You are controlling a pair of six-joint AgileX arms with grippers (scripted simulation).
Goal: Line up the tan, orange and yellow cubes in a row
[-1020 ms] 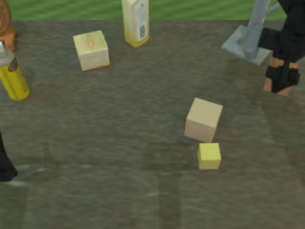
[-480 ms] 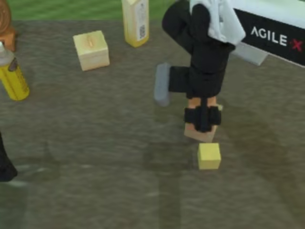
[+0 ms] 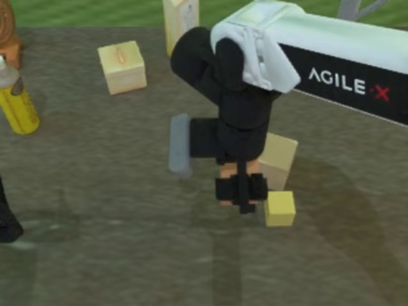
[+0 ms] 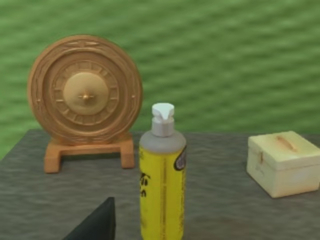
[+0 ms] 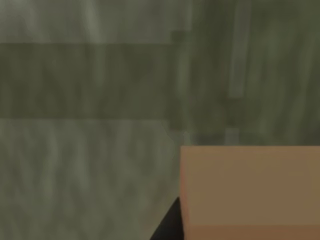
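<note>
My right gripper (image 3: 241, 191) hangs low over the middle of the table, shut on the salmon-orange cube (image 3: 227, 171), which shows only as slivers between the black fingers. In the right wrist view the orange cube (image 5: 250, 190) fills the corner beside one dark fingertip (image 5: 170, 222), above bare table. The beige-tan cube (image 3: 280, 156) sits just right of and behind the gripper, partly hidden by the arm. Just right of the gripper the small yellow cube (image 3: 280, 208) rests close in front of the tan one. My left gripper (image 3: 6, 223) is parked, open, at the left edge.
A pale cream block with an orange streak (image 3: 122, 66) stands at the back left, a tall yellow bottle (image 3: 180, 19) behind it. A yellow pump bottle (image 3: 18, 102) and a bronze disc on a stand (image 4: 85, 90) occupy the far left.
My right arm swung in from the back right with the orange cube, passed over the tan cube, and now sits lower and further left, beside the yellow cube.
</note>
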